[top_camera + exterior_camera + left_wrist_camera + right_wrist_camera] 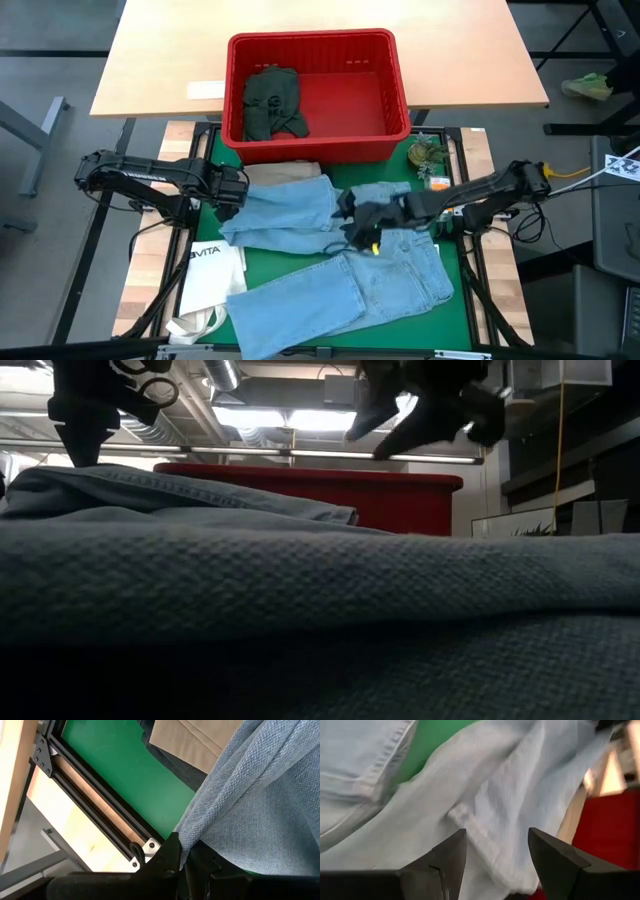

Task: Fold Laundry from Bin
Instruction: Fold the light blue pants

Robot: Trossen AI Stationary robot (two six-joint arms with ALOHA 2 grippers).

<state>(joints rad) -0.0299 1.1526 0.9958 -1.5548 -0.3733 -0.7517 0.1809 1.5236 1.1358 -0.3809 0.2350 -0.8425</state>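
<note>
Green mat (300, 262) on the work table, wooden table top beyond its far edge; red rectangular slotted plastic basket (395, 95) set at the far edge of the mat, holding one dark green crumpled garment (272, 102) in its left half; khaki trousers (285, 173) lying folded just in front of the basket, partly under denim.

Light blue denim jeans (390, 275) spread across the middle and near part of the mat, one leg running toward the near-left corner beside a white "VITA" tote bag (212, 272); other leg doubled back toward the left edge.

Left gripper (226, 192) at the left edge of the mat, clenched on a fold of the light blue jeans, cloth pinched between the fingers (170, 855) in the wrist view. Right gripper (362, 222) over mid-mat above the jeans, jaws spread wide, nothing held; seam ridge of pale denim lying between the fingers (451, 856).

Judged step: folding of the jeans in hand, fold unfinished. Next move calls for lowering the right gripper onto the denim ridge and closing on it, left grip kept firm; risk of catching two layers.
</note>
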